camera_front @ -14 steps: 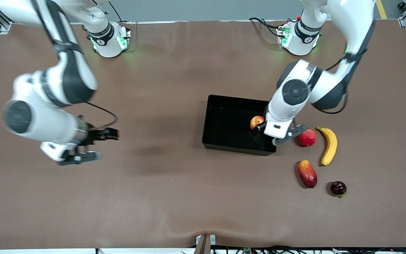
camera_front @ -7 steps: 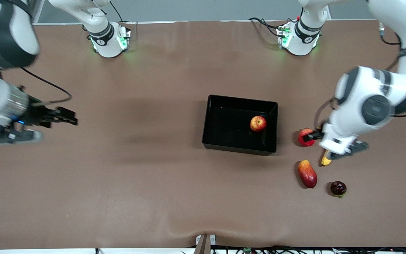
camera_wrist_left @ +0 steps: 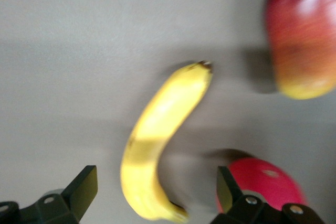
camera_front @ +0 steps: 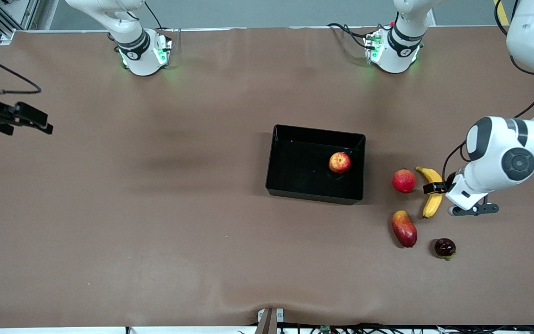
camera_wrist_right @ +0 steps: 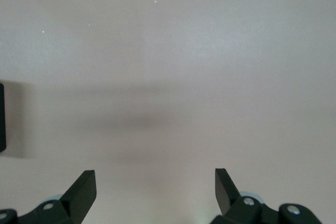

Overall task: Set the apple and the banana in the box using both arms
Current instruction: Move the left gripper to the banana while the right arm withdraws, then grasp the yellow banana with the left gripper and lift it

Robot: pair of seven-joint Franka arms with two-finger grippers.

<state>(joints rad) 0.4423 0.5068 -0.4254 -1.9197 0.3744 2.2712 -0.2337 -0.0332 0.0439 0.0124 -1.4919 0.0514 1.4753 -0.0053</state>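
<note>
The apple (camera_front: 340, 162), red with yellow streaks, lies in the black box (camera_front: 314, 195) near the wall toward the left arm's end. The yellow banana (camera_front: 433, 191) lies on the table beside the box, toward the left arm's end. My left gripper (camera_front: 454, 198) is open and empty, low over the banana. In the left wrist view the banana (camera_wrist_left: 157, 145) lies between the spread fingers of the left gripper (camera_wrist_left: 156, 192). My right gripper (camera_front: 12, 124) is open and empty over bare table at the right arm's end. The right wrist view shows the right gripper (camera_wrist_right: 155, 192) above bare table.
A plain pinkish-red round fruit (camera_front: 403, 181) lies between the box and the banana. A red-yellow mango-like fruit (camera_front: 404, 228) and a small dark fruit (camera_front: 445, 247) lie nearer the front camera. The round fruit (camera_wrist_left: 262, 182) and mango-like fruit (camera_wrist_left: 304, 35) show in the left wrist view.
My left gripper moved from the box, leaving the apple in it, to over the banana. My right arm drew back toward its end of the table.
</note>
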